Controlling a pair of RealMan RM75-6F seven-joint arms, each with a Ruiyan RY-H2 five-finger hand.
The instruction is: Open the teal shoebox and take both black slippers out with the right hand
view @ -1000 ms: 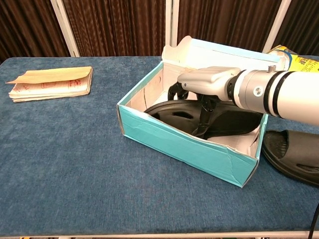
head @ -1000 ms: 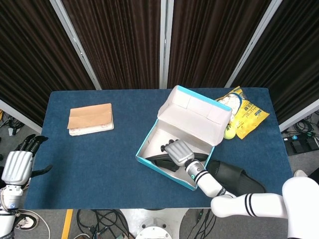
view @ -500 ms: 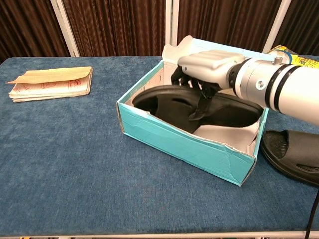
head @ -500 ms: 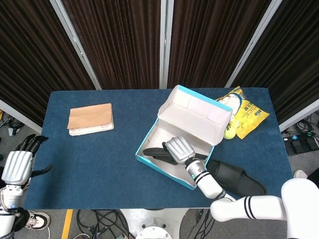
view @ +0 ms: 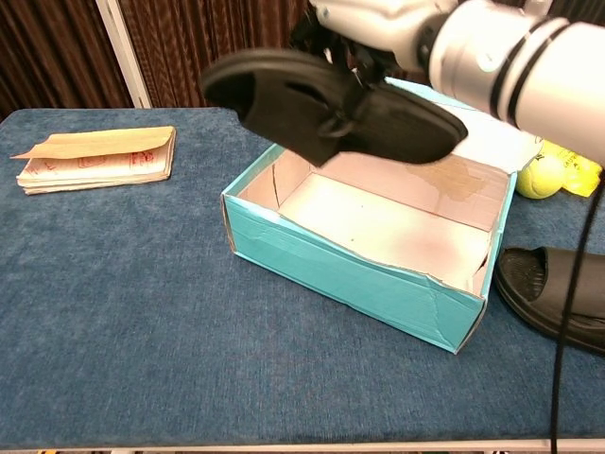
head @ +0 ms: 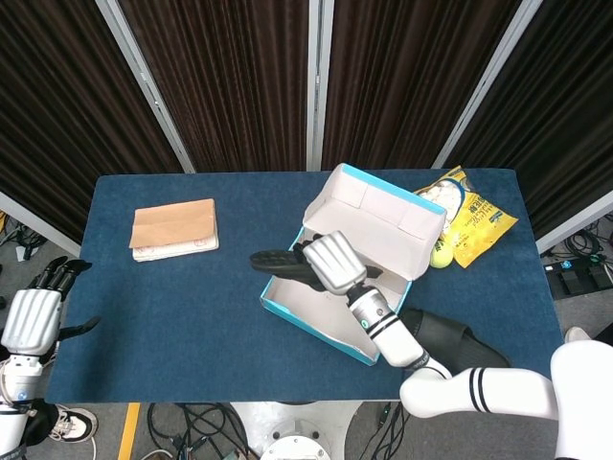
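Bright, even light; soft shadows; sharp focus

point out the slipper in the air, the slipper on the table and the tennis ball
lifted slipper (view: 321, 104), chest view, on its strap
slipper on the table (view: 558, 293), chest view, on its footbed
tennis ball (view: 540, 176), chest view, on its middle

The shoebox (view: 354, 274) is teal outside and white inside. Both slippers are black: one (view: 326, 104) held above the box by the silver-grey right hand (head: 332, 262), the other (view: 558, 293) lying right of it. The table (view: 123, 312) is dark blue. At far left lies a tan-covered notebook (head: 173, 228); at far right, a yellow bag (head: 466, 216) and a yellow-green ball (view: 541, 176). The curtains (head: 230, 77) are dark brown.
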